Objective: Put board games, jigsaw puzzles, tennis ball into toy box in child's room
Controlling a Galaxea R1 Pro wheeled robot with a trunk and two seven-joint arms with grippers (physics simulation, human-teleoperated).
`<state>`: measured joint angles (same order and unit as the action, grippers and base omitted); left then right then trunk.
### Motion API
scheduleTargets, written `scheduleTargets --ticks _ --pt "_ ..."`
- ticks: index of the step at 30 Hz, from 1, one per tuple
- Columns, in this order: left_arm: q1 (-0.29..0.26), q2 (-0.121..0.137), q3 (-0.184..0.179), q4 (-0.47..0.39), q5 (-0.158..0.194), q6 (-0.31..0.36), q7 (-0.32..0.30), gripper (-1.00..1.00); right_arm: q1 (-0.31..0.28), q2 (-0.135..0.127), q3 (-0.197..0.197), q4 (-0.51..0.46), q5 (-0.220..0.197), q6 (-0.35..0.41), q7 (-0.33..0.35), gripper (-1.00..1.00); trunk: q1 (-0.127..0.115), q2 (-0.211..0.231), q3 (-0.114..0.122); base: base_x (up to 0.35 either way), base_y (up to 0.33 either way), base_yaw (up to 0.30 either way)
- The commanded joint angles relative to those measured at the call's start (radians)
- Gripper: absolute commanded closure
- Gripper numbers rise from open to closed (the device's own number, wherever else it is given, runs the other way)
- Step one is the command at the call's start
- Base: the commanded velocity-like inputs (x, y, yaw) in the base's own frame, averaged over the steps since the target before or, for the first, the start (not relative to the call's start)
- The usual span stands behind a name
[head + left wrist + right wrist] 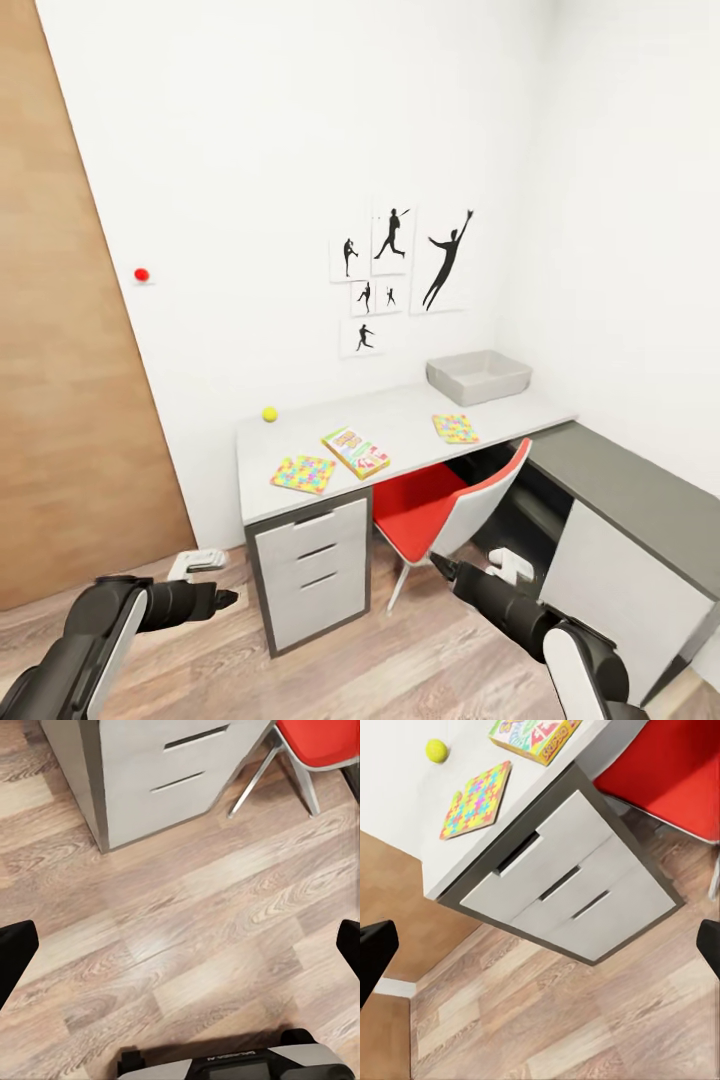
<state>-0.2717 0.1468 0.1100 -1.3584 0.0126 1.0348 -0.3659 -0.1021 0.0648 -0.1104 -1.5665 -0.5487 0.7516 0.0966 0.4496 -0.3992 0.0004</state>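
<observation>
Both grippers are open and empty: the left gripper (205, 562) hangs low over the floor (187, 937), the right gripper (500, 565) beside the red chair (440, 510). On the table (410, 415) lie the ball (269, 414), one puzzle (303, 474), a game box (355, 452) and a second puzzle (455, 428), with the toy box (478, 377) at the far end. Likely trouble: the chair blocks a close approach, and a careless reach could roll the ball off the edge.

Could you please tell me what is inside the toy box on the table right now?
From the head view, the toy box shows just a bare grey inner wall, no toys. Its floor is hidden behind the near rim, so whether something flat lies there cannot be told.
</observation>
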Motion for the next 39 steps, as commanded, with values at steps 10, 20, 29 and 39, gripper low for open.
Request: scheduleTargets --ticks 10,20,29,39 --pt "-0.001 0.001 0.002 -0.001 0.001 0.007 -0.002 -1.0 -0.001 0.001 -0.004 0.0 0.004 0.006 0.008 -1.0 0.0 -0.001 0.0 0.0 0.0 -0.279" --pt "-0.001 0.003 0.003 -0.001 0.002 0.008 -0.002 -1.0 -0.001 0.002 -0.005 0.0 0.004 0.006 0.008 -1.0 0.0 -0.001 0.0 -0.015 0.019 -0.279" --pt "-0.002 0.003 0.004 -0.001 0.003 0.008 -0.002 -1.0 -0.001 0.001 -0.005 0.0 0.004 0.006 0.008 -1.0 0.0 -0.001 0.0 -0.082 0.103 -0.279" --pt "-0.002 0.002 0.004 -0.001 0.003 0.008 -0.002 -1.0 -0.001 0.002 -0.005 0.0 0.004 0.006 0.008 -1.0 0.0 -0.001 0.0 -0.013 0.017 -0.279"
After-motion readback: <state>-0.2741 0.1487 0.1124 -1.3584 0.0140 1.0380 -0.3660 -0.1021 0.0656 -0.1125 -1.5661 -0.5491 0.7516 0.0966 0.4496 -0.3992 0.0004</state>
